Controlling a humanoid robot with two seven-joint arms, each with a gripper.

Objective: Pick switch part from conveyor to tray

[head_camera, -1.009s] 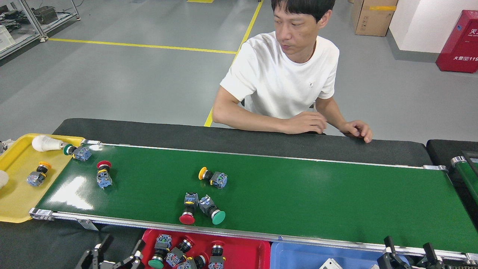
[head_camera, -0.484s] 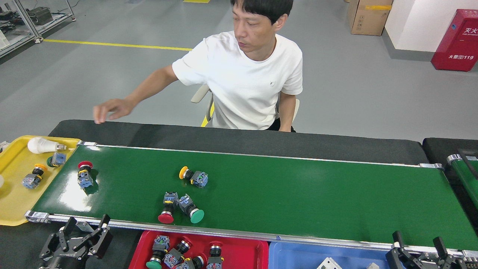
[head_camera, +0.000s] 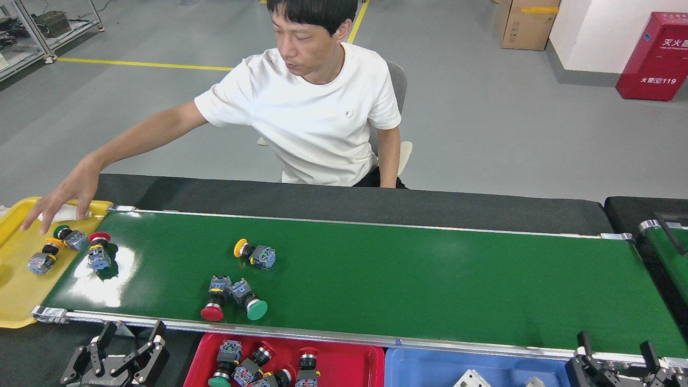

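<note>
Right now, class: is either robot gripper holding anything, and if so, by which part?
Nothing is held. The left gripper is open and empty below the conveyor; the right gripper is open and empty too.

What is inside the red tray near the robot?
The red tray holds several switch parts, one with a green cap and one with a red cap. The picture's lower edge cuts off the tray's near part, so the full count stays unknown.

switch parts (head_camera: 234, 298) lying on conveyor (head_camera: 408, 274) | red tray (head_camera: 355, 360) part-filled
</note>
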